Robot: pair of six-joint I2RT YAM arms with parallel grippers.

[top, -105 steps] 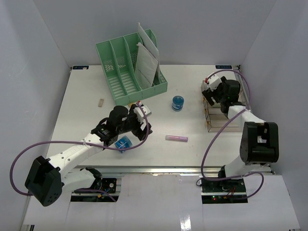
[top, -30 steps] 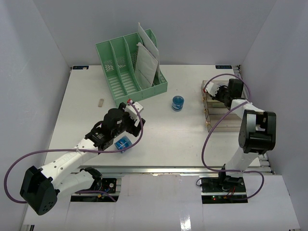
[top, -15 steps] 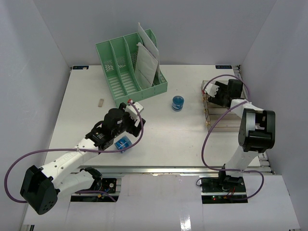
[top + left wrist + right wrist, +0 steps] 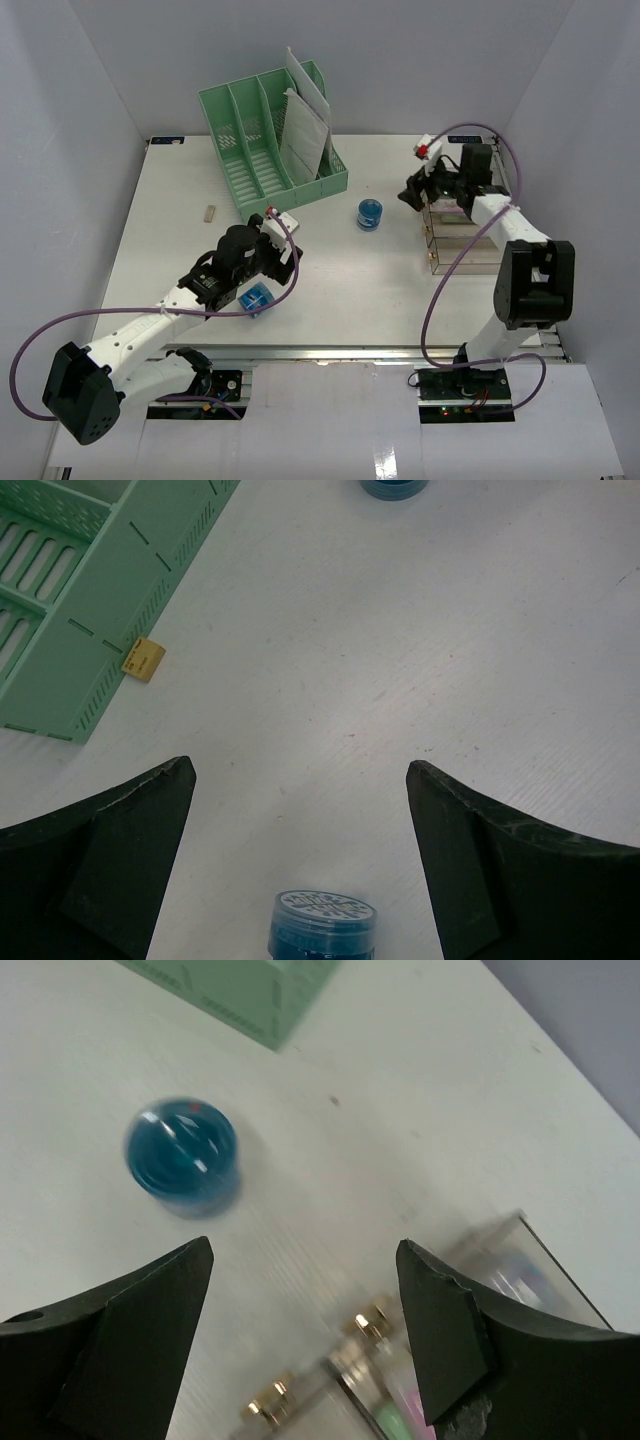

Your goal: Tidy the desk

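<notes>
The desk (image 4: 380, 270) is a large white tabletop. Low over its left middle my left gripper (image 4: 284, 258) hangs open, empty (image 4: 300, 770). A blue lidded jar (image 4: 322, 925) stands just behind its fingers, under the wrist (image 4: 256, 297). Above the left end of a clear plastic tray (image 4: 465, 240) my right gripper (image 4: 410, 192) is open with nothing in it (image 4: 302, 1250). A second blue jar (image 4: 370, 213) stands to its left (image 4: 182, 1155). Pink and green pens (image 4: 400, 1422) lie in the tray (image 4: 520, 1260).
A green slotted file rack (image 4: 265, 150) with papers (image 4: 303, 125) stands at the back left; its corner shows in the left wrist view (image 4: 60, 600). A small yellow block (image 4: 142, 660) lies by that corner. A tan piece (image 4: 210, 212) lies left of the rack.
My right gripper has lifted out of the tray and swung left. The pink pen that lay on the desk earlier is gone from it. The left arm is almost still.
</notes>
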